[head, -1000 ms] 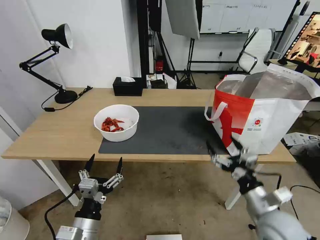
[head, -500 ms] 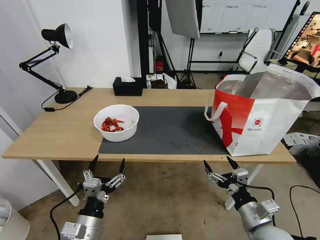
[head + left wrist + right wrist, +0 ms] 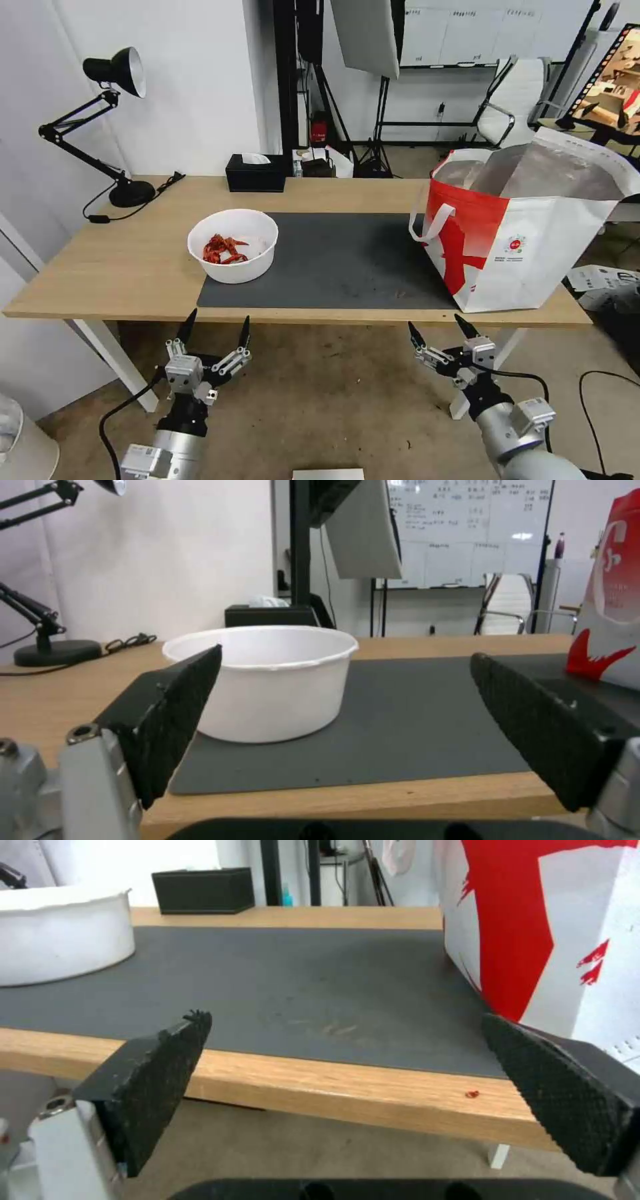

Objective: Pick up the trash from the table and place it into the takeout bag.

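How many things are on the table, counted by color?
White: 2, the bowl and the takeout bag, which also has a red panel
Black: 2, the tissue box and the desk lamp
Dark grey: 1, the mat
Total: 5

No word, brand or number can be read with certainty anywhere. The takeout bag (image 3: 527,247) carries a small round red logo (image 3: 515,244) with a line of tiny print under it on its white side panel, too small to make out. The whiteboard (image 3: 467,535) behind the tabletop (image 3: 120,260) bears rows of handwriting, likewise illegible.
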Tool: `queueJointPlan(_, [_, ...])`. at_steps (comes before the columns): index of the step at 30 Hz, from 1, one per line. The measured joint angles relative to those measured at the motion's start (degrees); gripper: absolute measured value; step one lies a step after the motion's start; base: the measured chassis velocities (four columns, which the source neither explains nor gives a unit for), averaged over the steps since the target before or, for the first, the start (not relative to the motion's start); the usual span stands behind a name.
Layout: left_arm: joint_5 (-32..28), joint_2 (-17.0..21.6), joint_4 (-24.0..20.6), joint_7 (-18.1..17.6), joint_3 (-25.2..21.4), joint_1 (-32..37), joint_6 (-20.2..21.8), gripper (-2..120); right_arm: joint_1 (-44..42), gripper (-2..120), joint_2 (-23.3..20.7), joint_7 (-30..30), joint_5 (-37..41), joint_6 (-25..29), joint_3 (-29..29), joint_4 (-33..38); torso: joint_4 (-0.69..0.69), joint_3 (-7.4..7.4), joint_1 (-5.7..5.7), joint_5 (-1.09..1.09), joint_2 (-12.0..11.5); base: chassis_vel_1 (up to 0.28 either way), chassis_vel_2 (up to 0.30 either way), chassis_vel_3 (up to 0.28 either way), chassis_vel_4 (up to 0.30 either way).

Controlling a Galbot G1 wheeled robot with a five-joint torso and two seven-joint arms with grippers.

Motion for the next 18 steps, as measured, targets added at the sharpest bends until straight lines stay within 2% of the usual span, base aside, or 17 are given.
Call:
queueJointPlan(11, [-0.39, 0.18, -0.26, 0.03, 0.19, -1.01, 0.97, 100, 0.04, 100, -0.04, 0.02, 0.04, 0.0, 0.0, 0.0, 0.0, 0.0, 0.0, 0.0, 0.0, 0.0, 0.0, 0.0, 0.0])
queueJointPlan(16, [-4.78, 2.7, -2.36, -2.2, -1.17, -4.28, 5.62, 100, 0.05, 100, -0.04, 0.02, 0.07, 0.0, 0.0, 0.0, 0.0, 0.0, 0.0, 0.0, 0.0, 0.0, 0.0, 0.0, 0.0])
queueJointPlan(17, [-7.36, 3.89, -3.08, -2.64, -1.71, -5.18, 7.3, 100, 0.06, 100, -0.05, 0.02, 0.07, 0.0, 0.0, 0.01, 0.0, 0.0, 0.0, 0.0, 0.0, 0.0, 0.0, 0.0, 0.0])
queueJointPlan(18, [-12.05, 5.67, -4.47, -3.75, -2.58, -6.7, 10.84, 100, 0.06, 100, -0.05, 0.03, 0.08, 0.0, -0.01, 0.01, 0.0, 0.0, 0.0, -0.01, 0.0, 0.0, 0.0, 0.0, 0.0])
